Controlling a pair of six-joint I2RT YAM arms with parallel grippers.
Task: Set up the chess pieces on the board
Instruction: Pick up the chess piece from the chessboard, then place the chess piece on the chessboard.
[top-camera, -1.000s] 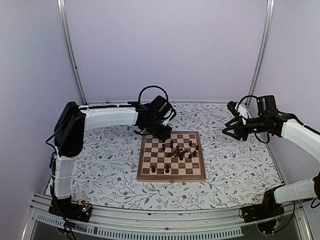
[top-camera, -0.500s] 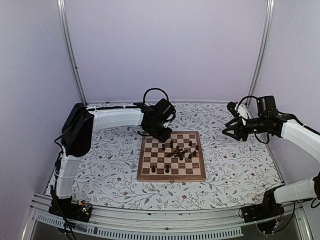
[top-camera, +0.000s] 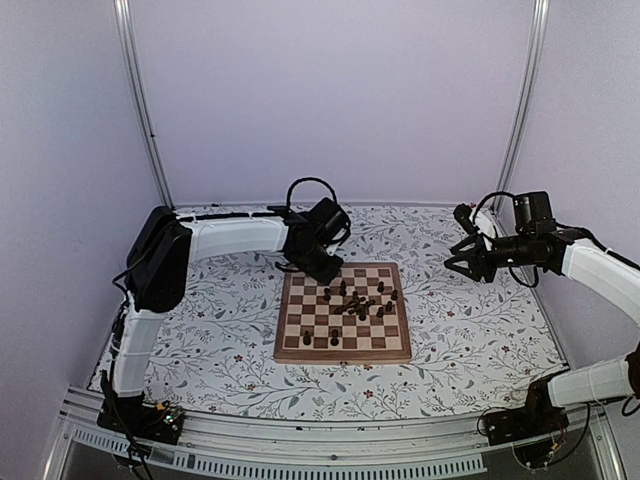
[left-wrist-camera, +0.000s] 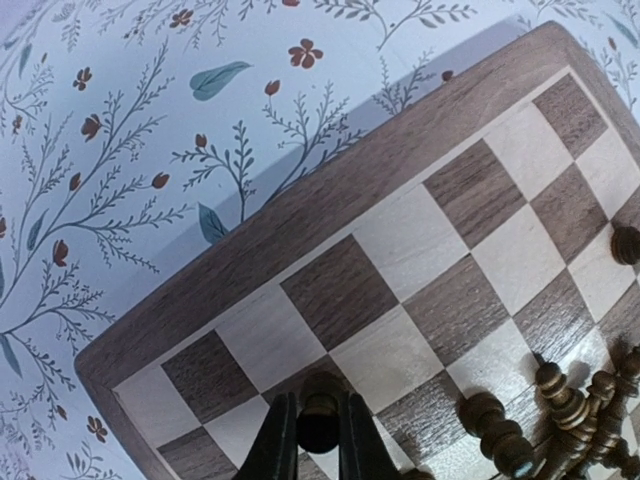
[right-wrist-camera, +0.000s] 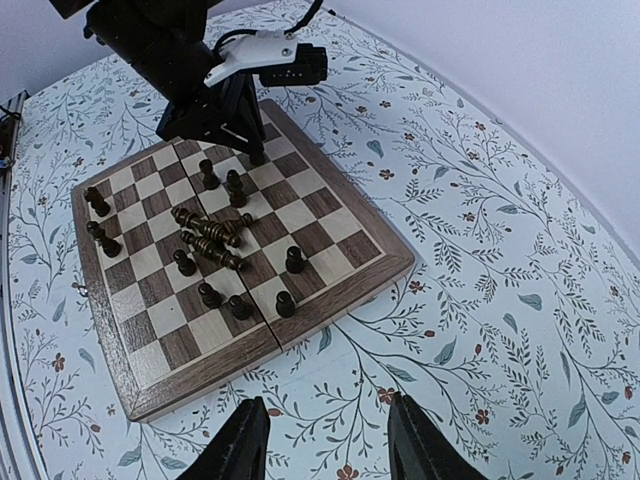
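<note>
The main risk sits at the left hand (left-wrist-camera: 317, 405): the chessman (left-wrist-camera: 318, 428) it pinches is tiny and round-topped, so an off-centre release could tip it or let it roll across the board (left-wrist-camera: 330, 205). I cannot tell whether its base touches the square under the hand or hangs just above it, and letting go too high would likely topple it. A second hazard is the tangle of fallen pieces (left-wrist-camera: 575, 415) lying just beside the hand toward the board's middle. A sideways swing of the fingers could sweep them into the standing pieces (right-wrist-camera: 210, 175) nearby.

The left hand is drawn narrow, both fingers (left-wrist-camera: 282, 440) pressed against the chessman's sides. It holds nothing else and touches no other piece. The board's corner and brown border lie just beyond the fingertips, with the flowered table (left-wrist-camera: 120, 120) past that.

The right hand (right-wrist-camera: 325, 410) is partly open and empty, hovering over the table well apart from the board, which lies ahead of its fingertips.
</note>
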